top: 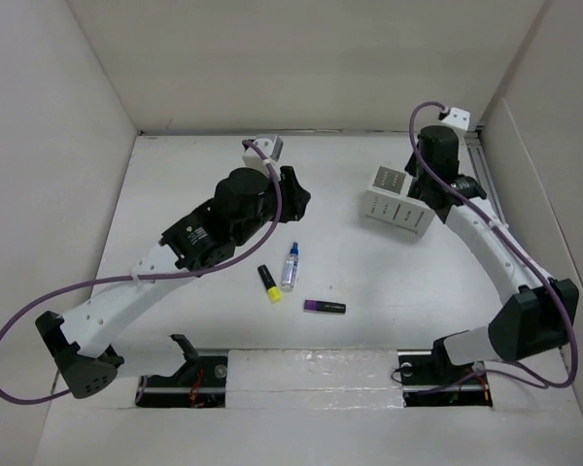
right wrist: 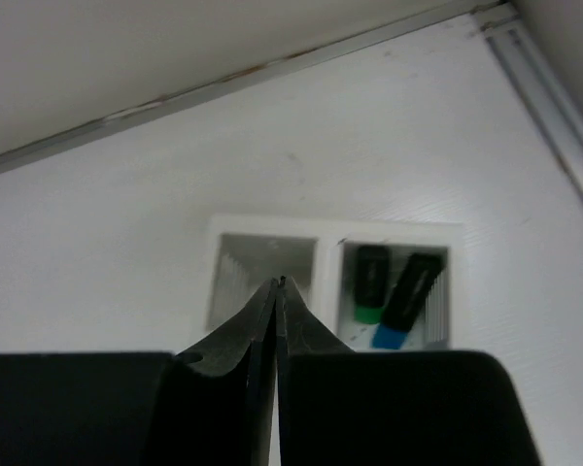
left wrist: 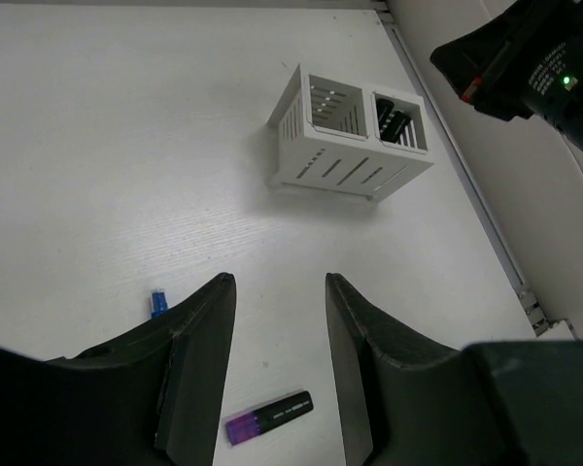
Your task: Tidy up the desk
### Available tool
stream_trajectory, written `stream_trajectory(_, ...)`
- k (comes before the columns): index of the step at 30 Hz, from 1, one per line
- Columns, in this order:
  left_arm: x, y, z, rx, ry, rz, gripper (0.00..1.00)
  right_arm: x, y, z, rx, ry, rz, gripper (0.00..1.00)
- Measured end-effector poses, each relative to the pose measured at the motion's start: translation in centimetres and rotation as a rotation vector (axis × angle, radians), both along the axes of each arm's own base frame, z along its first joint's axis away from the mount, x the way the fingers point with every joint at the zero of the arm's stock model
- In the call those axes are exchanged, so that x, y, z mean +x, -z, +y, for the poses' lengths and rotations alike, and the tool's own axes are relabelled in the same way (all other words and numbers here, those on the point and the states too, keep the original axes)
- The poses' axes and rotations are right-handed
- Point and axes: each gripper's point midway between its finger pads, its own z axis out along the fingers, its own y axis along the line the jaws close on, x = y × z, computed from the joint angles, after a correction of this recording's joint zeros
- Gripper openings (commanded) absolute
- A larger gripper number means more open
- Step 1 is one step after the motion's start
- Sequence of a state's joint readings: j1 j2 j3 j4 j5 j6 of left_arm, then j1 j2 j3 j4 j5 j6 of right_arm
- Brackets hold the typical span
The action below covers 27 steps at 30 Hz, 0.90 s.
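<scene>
Logged the desk (top: 350,165) as a flat white top filling the view, walled at the far, left and right edges.

Traced the left arm (top: 126,296) from the near-left corner toward mid-desk; traced the right arm (top: 496,252) from the near-right corner up along the right edge.

Found the white organizer box (top: 396,202) toward the far-right corner, just beside the right arm. Counted two compartments in the wrist views: one empty, the other holding a green-tipped marker (right wrist: 371,283) and a blue-tipped marker (right wrist: 403,296) side by side.

Noted the left gripper (left wrist: 280,291) partly open, holding nothing, raised above the desk surface.

Noted the right gripper (right wrist: 277,286) closed tip to tip with nothing between, poised over the organizer box.

Recorded three loose items at mid-desk toward the near edge:
- a clear spray bottle (top: 291,265) with a blue cap, lying flat
- a yellow highlighter (top: 269,282) just left of the bottle, close beside it; cannot tell whether touching
- a purple highlighter (top: 325,307) lying apart, nearer the near edge
</scene>
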<state>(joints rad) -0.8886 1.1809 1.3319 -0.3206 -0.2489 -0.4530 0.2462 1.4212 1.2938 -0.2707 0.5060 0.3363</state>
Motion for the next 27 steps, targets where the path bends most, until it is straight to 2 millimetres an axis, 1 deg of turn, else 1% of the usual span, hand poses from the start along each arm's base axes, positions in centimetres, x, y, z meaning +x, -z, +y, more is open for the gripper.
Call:
stream_trajectory(2,0.1,-0.2,0.1,-0.001,-0.005,-0.005,0.39,-1.3,-0.4,3.2,0.027,-0.096,-0.01,0.0)
stream_trajectory(4,0.2,-0.7,0.3,-0.004,-0.014,-0.018,0.39,-2.8,-0.2,7.1,0.053,-0.209,-0.002,0.0)
stream_trajectory(7,0.4,-2.5,0.8,-0.012,-0.035,-0.054,0.4,-5.3,1.1,13.7,0.09,-0.39,0.037,0.0)
stream_trajectory(10,0.4,-5.0,1.7,-0.03,-0.045,-0.103,0.41,-8.5,3.6,20.4,0.11,-0.565,0.115,0.04)
stream_trajectory(12,0.5,-7.0,2.4,-0.054,-0.039,-0.131,0.4,-10.7,5.7,24.4,0.11,-0.662,0.177,0.08)
stream_trajectory(13,0.8,-7.9,2.9,-0.068,-0.044,-0.144,0.39,-11.7,6.7,26.0,0.102,-0.699,0.206,0.1)
stream_trajectory(14,1.4,-8.6,3.7,-0.081,-0.05,-0.152,0.37,-12.7,7.9,27.6,0.092,-0.735,0.24,0.16)
stream_trajectory(15,2.2,-9.1,4.9,-0.09,-0.07,-0.158,0.37,-13.8,9.1,29.2,0.077,-0.768,0.275,0.2)
stream_trajectory(16,3.0,-9.3,6.1,-0.096,-0.093,-0.16,0.37,-14.8,10.3,30.6,0.061,-0.798,0.306,0.23)
stream_trajectory(17,3.9,-9.2,7.6,-0.097,-0.123,-0.154,0.37,-15.8,11.3,31.9,0.049,-0.828,0.333,0.32)
stream_trajectory(18,4.6,-9.0,9.0,-0.097,-0.152,-0.147,0.38,-16.7,12.3,33.1,0.037,-0.854,0.356,0.37)
stream_trajectory(20,5.5,-8.8,11.0,-0.1,-0.197,-0.138,0.39,-18.3,13.9,35.0,0.013,-0.9,0.399,0.42)
stream_trajectory(21,5.4,-8.7,11.6,-0.098,-0.207,-0.133,0.4,-18.8,14.6,35.8,0.006,-0.919,0.415,0.43)
stream_trajectory(23,4.6,-8.7,11.9,-0.101,-0.197,-0.127,0.4,-19.2,15.7,37.0,-0.012,-0.936,0.442,0.48)
stream_trajectory(25,3.7,-9.1,11.7,-0.113,-0.171,-0.129,0.4,-18.9,16.8,37.8,-0.031,-0.939,0.462,0.52)
stream_trajectory(27,2.7,-10.0,11.9,-0.132,-0.159,-0.155,0.4,-18.6,17.8,38.2,-0.053,-0.938,0.484,0.53)
